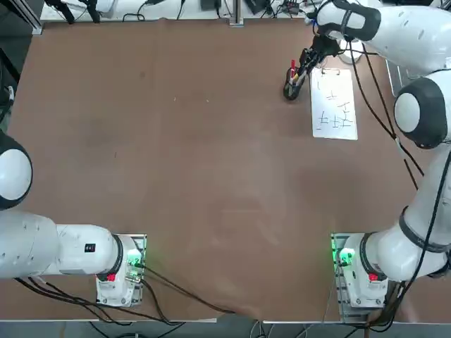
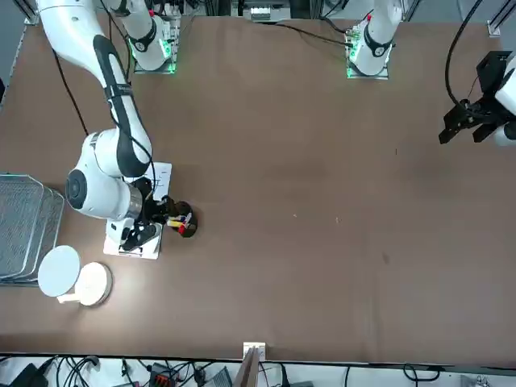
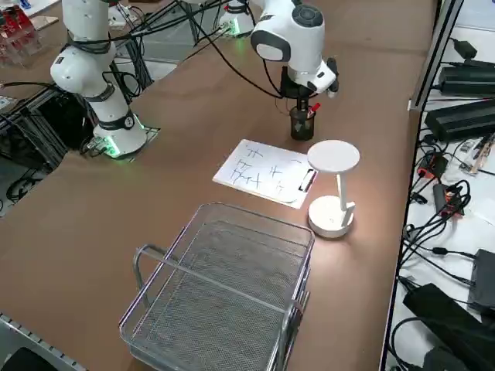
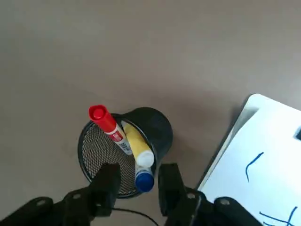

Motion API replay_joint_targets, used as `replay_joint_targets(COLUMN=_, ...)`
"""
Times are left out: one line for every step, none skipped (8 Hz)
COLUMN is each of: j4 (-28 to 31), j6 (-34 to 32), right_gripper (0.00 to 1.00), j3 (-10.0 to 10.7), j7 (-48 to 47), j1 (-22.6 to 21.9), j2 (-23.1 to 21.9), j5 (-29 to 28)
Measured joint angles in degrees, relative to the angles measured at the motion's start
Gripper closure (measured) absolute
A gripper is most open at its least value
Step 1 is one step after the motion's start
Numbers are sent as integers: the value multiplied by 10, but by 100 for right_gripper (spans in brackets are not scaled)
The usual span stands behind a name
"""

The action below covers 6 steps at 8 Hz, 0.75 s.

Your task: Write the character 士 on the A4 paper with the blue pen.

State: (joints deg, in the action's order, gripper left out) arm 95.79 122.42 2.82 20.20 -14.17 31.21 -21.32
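I'm holding the right gripper [image 4: 137,181] over the black mesh pen cup [image 4: 123,149], jaws parted either side of the slim blue pen [image 4: 144,180], which is standing there beside the white A4 paper [image 4: 263,165] on the brown surface [image 4: 141,52].

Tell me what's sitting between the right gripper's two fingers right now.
The blue pen, standing in the black mesh pen cup, sits between the right gripper's fingers; the wrist view shows it.

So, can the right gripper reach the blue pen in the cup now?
Probably yes: the right gripper has its fingers on either side of the blue pen, though the yellow pen stands close in the mesh cup.
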Motion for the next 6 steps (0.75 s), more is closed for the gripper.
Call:
replay_joint_targets(j4=0, j6=-1, right_gripper=48, j3=0, j7=0, j1=0, j2=0, j5=0)
replay_joint_targets(j4=0, j6=-2, right_gripper=49, j3=0, j7=0, j1=0, j2=1, j5=3)
replay_joint_targets(j4=0, j6=-5, right_gripper=50, j3=0, j7=0, j1=0, j2=2, j5=6)
replay_joint_targets(j4=0, j6=-8, right_gripper=50, j3=0, j7=0, j1=-1, j2=4, j5=9)
replay_joint_targets(j4=-3, j6=-10, right_gripper=50, j3=0, j7=0, j1=-1, j2=5, j5=12)
replay_joint_targets(j4=-6, j6=-12, right_gripper=50, j3=0, j7=0, j1=-1, j2=7, j5=13)
